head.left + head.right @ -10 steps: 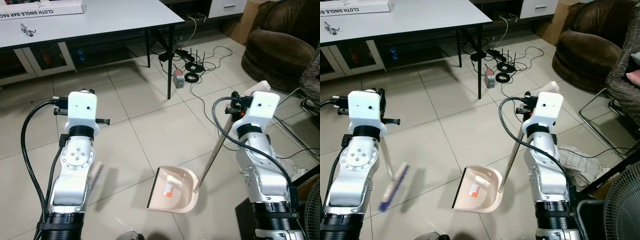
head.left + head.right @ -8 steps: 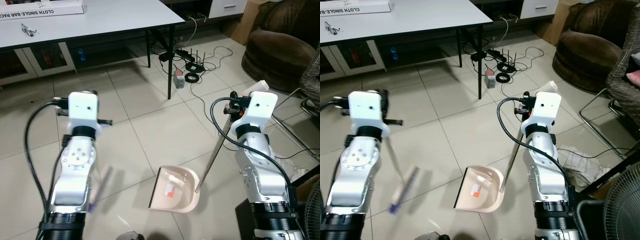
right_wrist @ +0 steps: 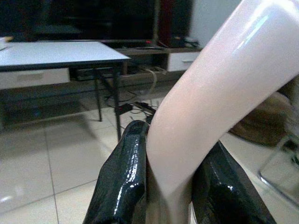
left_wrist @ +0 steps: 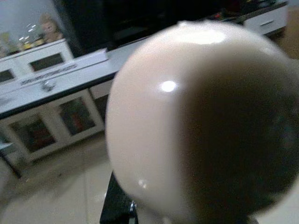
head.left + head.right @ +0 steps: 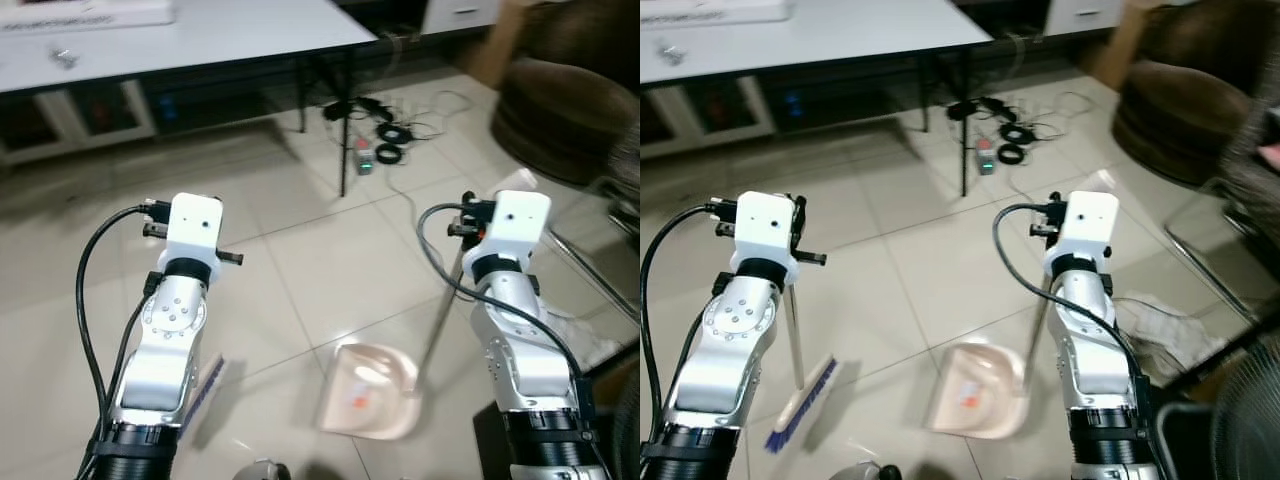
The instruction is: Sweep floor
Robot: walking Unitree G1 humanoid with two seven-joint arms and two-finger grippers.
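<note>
left gripper grips blue-bristled broom | right gripper clamps pink plastic dustpan handle | broom swung toward dustpan's 9 o'clock; sweep progressing

a glossy cream rounded handle end looms close (its far side in shadow), with a white table and cabinets blurred behind.

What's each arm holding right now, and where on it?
The right gripper clamps the top of the dustpan handle; the dustpan sits on the floor. The left gripper holds the broom by its rounded handle end.
</note>
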